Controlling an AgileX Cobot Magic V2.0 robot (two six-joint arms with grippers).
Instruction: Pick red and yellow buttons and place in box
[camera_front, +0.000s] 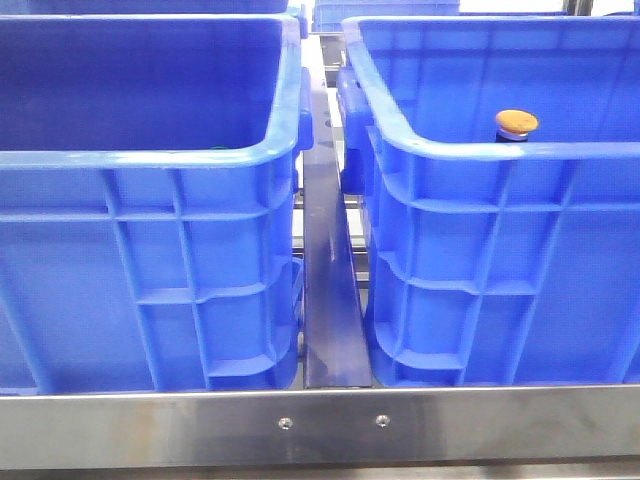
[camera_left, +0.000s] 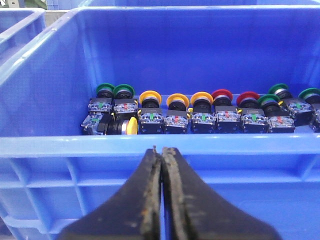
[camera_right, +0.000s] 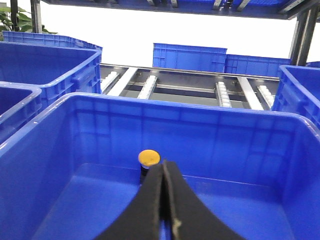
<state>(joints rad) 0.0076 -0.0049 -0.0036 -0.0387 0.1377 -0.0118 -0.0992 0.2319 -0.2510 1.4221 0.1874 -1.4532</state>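
Two big blue crates sit side by side behind a shiny metal rail (camera_front: 320, 425), with a metal strip (camera_front: 328, 300) between them, and more blue crates (camera_right: 190, 56) and metal rollers (camera_right: 150, 85) stand farther back. In the left wrist view the left gripper (camera_left: 161, 150) has its jaws pressed together, empty, just outside the near wall of the left crate (camera_left: 45, 145); a row of green, yellow and red buttons (camera_left: 200, 112) sits on the floor inside, past that wall. In the right wrist view the right gripper (camera_right: 164, 167) is also pressed together with nothing in it, over the right box (camera_right: 50, 150), and one yellow button (camera_right: 149, 158) stands upright on the box floor just behind the tips.
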